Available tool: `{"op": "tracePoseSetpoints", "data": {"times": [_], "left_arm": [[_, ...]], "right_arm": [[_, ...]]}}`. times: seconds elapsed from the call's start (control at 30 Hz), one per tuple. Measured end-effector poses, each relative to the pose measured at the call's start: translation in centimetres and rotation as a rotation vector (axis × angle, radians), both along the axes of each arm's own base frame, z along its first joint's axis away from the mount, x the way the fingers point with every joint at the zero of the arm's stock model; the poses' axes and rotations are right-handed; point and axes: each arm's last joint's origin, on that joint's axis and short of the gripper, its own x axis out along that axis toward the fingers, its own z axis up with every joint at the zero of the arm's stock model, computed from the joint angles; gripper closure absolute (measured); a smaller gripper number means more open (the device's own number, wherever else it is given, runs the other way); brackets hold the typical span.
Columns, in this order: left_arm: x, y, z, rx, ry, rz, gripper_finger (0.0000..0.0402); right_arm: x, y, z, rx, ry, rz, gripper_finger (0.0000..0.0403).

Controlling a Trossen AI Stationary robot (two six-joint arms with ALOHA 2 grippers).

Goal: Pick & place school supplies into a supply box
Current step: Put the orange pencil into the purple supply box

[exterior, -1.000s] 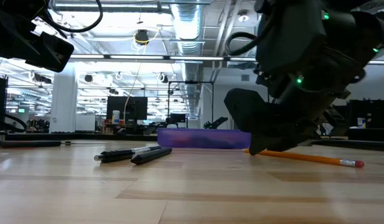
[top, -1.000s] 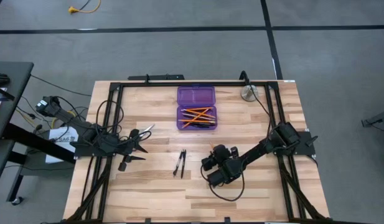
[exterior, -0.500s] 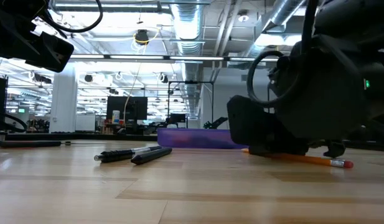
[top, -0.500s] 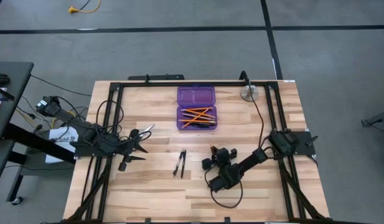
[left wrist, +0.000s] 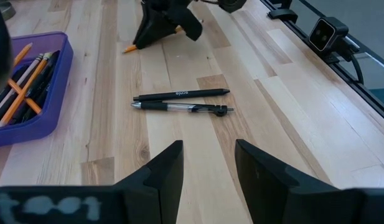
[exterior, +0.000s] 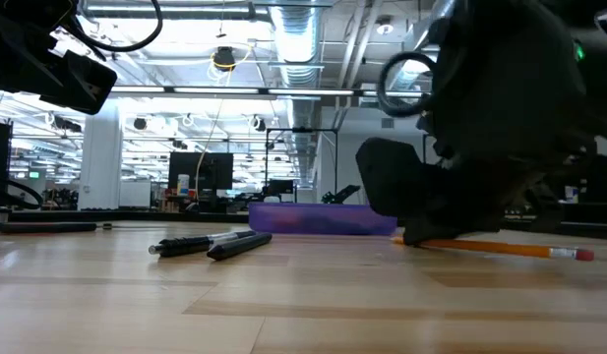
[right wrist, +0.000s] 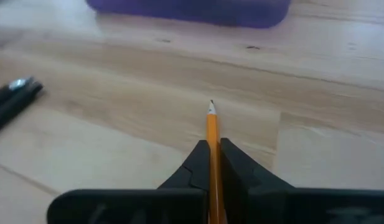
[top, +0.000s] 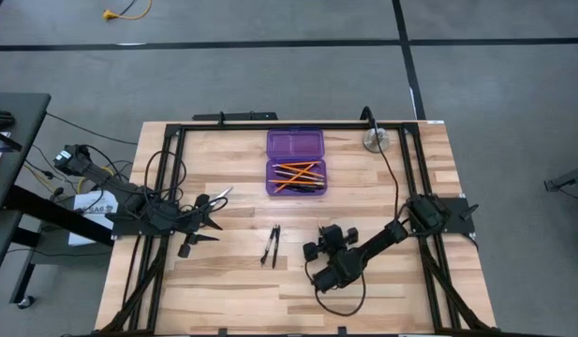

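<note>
Right gripper [right wrist: 211, 163]: its fingers are pressed together on an orange pencil [right wrist: 212, 127], whose sharpened tip projects just past the fingertips. The right wrist view shows this contact. In the low view the same pencil [exterior: 500, 247] lies near level at the table surface, its pink eraser end trailing out clear of the gripper body. From overhead the right gripper [top: 318, 251] sits low over the wooden table [top: 232, 290], and the pencil is mostly hidden under it.

Just off the pencil tip lies bare tabletop; beyond that, well apart, stands the purple supply box [right wrist: 190, 11]. The overhead view shows the box [top: 295, 161] open, with orange pencils [top: 298, 174] lying crossed in the half nearer the gripper. To one side of the right gripper, near but not touching, lie two black pens [top: 271, 245], side by side. The left wrist view shows white lettering on one pen [left wrist: 180, 94]; it is too small to read.

Left gripper [left wrist: 207, 165]: fingers apart, holding nothing, well away from the right gripper near the table's left edge [top: 197, 225]. A round silver metal object [top: 374, 140] rests at the far corner beyond the box. A black frame [top: 298, 124] borders the table.
</note>
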Motion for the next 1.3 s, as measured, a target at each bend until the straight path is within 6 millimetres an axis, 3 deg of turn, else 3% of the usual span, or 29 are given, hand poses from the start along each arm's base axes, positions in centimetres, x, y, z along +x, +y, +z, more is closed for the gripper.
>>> {"op": "tracePoseSetpoints", "data": {"times": [1.0,1.3], "left_arm": [[0.0,0.0,0.0,0.001,-0.001,0.001,0.0269],[0.0,0.0,0.0,0.000,-0.001,0.001,0.0269]], "right_arm": [[0.7,0.0,1.1,-0.032,0.023,0.038,0.0403],[2.3,0.4,3.5,-0.080,0.075,0.084,0.0403]]}}
